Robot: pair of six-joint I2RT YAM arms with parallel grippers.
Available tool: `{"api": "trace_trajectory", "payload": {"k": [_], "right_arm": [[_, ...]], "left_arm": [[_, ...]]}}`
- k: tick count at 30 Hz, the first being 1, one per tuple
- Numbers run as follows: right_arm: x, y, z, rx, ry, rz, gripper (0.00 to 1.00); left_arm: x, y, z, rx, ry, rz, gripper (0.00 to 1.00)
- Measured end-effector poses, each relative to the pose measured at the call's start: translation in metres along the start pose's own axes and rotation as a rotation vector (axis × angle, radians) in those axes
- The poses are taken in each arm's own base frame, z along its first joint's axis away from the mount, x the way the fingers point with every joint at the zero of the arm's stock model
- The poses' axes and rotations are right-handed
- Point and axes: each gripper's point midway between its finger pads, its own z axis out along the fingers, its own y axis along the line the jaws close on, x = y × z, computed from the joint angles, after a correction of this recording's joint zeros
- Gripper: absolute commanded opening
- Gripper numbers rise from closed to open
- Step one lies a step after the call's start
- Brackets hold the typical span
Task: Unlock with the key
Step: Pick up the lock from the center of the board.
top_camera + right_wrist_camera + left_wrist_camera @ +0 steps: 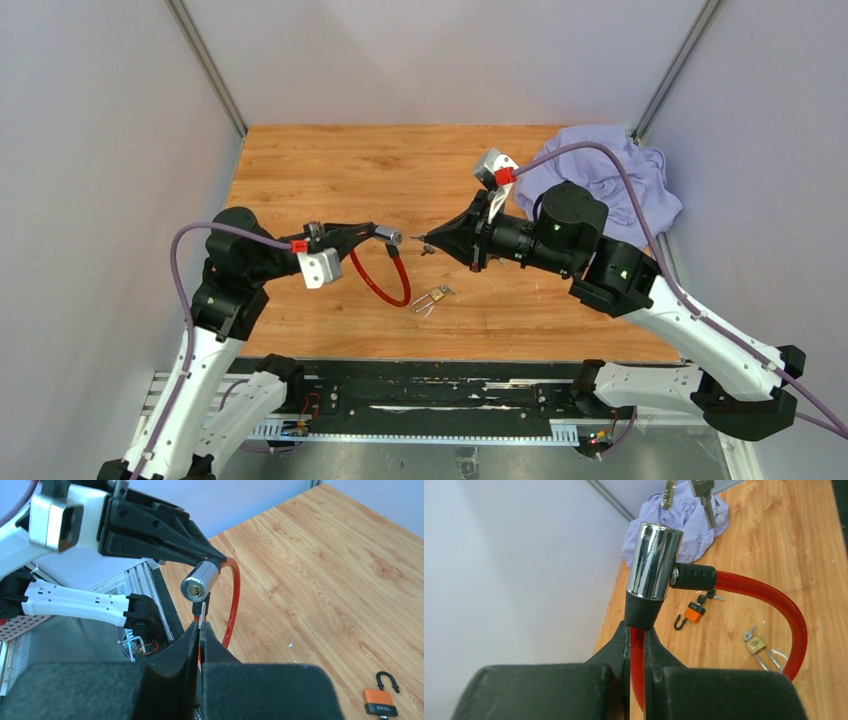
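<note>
Just short of the chrome lock cylinder (200, 581), the right gripper (200, 630) pinches the key (201, 621) tight, aiming at its keyhole. The left gripper (638, 632), clamped on the red cable (774, 605) beneath the cylinder, steadies it facing the key.

Straight ahead of the right gripper (424, 243) and its key (200, 622), a narrow open gap ends at the chrome lock cylinder (389, 236). Below the gap hangs the red cable (385, 285) loop, with a brass padlock (436, 295) beside it. A purple cloth (620, 170) lies behind the gripper.

The left wrist view's top edge cuts off both keys (705, 500), the cable (794, 630) vanishes between the left fingers (611, 652), and the right fingers (215, 647) hide most of the keys.
</note>
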Motion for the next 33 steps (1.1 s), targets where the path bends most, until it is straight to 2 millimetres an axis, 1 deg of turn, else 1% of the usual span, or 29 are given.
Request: {"api": "trace_trajectory", "payload": {"k": [4, 6, 9, 11, 13, 14, 16, 17, 19, 21, 23, 24, 28, 30, 33], "right_arm": [[-0.001, -0.004, 0.0, 0.03, -0.008, 0.032, 0.01], [-0.001, -0.006, 0.001, 0.043, -0.014, 0.06, 0.0], [0.008, -0.013, 0.002, 0.07, -0.005, 0.123, 0.01], [0.015, -0.022, 0.003, 0.096, 0.005, 0.163, 0.01], [0.024, -0.034, 0.002, 0.129, 0.019, 0.203, 0.01], [0.031, -0.041, 0.002, 0.149, 0.029, 0.225, 0.01], [0.039, -0.048, 0.0, 0.172, 0.038, 0.251, 0.0], [0.043, -0.051, -0.001, 0.181, 0.043, 0.268, 0.0], [0.049, -0.052, -0.004, 0.185, 0.048, 0.292, 0.01], [0.053, -0.052, -0.008, 0.183, 0.048, 0.313, 0.01], [0.054, -0.052, -0.011, 0.179, 0.045, 0.328, 0.01], [0.055, -0.051, -0.012, 0.175, 0.041, 0.332, 0.01], [0.054, -0.045, -0.014, 0.138, 0.021, 0.349, 0.01], [0.053, -0.041, -0.013, 0.11, 0.009, 0.355, 0.01], [0.05, -0.034, -0.012, 0.066, -0.013, 0.368, 0.01]], "left_arm": [[0.002, -0.001, -0.005, -0.025, 0.017, 0.13, 0.0], [0.007, 0.002, -0.008, -0.05, 0.039, 0.209, 0.0], [0.016, 0.012, -0.012, -0.093, 0.092, 0.316, 0.0], [0.026, 0.016, -0.013, -0.093, 0.141, 0.358, 0.0], [0.043, 0.017, -0.013, -0.069, 0.206, 0.368, 0.0], [0.052, 0.016, -0.013, -0.052, 0.24, 0.371, 0.0], [0.067, 0.012, -0.013, -0.022, 0.282, 0.374, 0.0], [0.072, 0.009, -0.013, -0.018, 0.294, 0.374, 0.0], [0.075, 0.003, -0.015, -0.038, 0.281, 0.396, 0.0], [0.071, -0.005, -0.018, -0.059, 0.248, 0.424, 0.0], [0.057, -0.01, -0.019, -0.081, 0.186, 0.458, 0.0], [0.049, -0.011, -0.02, -0.09, 0.16, 0.475, 0.0], [0.007, -0.007, -0.025, -0.141, 0.04, 0.58, 0.01], [-0.007, -0.005, -0.028, -0.162, 0.003, 0.613, 0.0], [-0.017, -0.005, -0.03, -0.176, -0.026, 0.615, 0.0]]}}
